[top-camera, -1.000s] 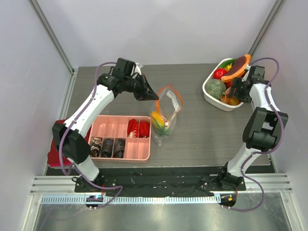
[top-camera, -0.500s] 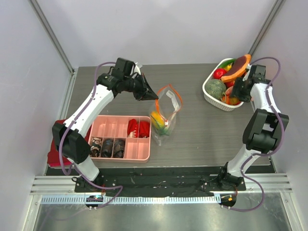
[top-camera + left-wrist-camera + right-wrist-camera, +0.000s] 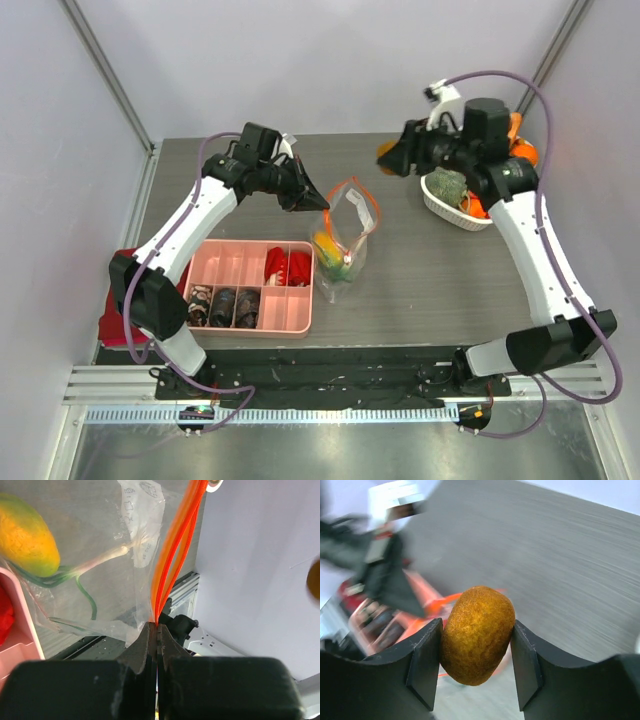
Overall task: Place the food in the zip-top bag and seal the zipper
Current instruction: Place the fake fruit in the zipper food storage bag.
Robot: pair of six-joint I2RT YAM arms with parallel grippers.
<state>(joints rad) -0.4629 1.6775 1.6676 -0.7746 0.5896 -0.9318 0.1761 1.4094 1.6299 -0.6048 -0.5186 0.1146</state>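
Observation:
The clear zip-top bag (image 3: pixel 347 232) stands mid-table with its mouth held up. My left gripper (image 3: pixel 306 197) is shut on the orange-red zipper (image 3: pixel 167 565) at its left end (image 3: pixel 157 626). A yellow-orange food piece (image 3: pixel 22 535) with green stems lies inside the bag (image 3: pixel 125 550). My right gripper (image 3: pixel 392 156) hangs above the table, right of the bag's mouth. It is shut on an oval orange-brown food piece (image 3: pixel 477 635), with the blurred zipper (image 3: pixel 447 600) beyond it. In the left wrist view that piece (image 3: pixel 315 580) shows at the right edge.
A white oval basket (image 3: pixel 440 205) at the back right holds a green piece (image 3: pixel 447 185) and orange pieces. A pink compartment tray (image 3: pixel 235 262) with red crinkled pieces and dark lumps sits front left, touching the bag. A red cloth (image 3: pixel 112 325) lies at the table's left edge.
My right arm has lifted out of the basket and swung left toward the bag with the orange-brown piece in its jaws. The left arm and the bag have stayed put.

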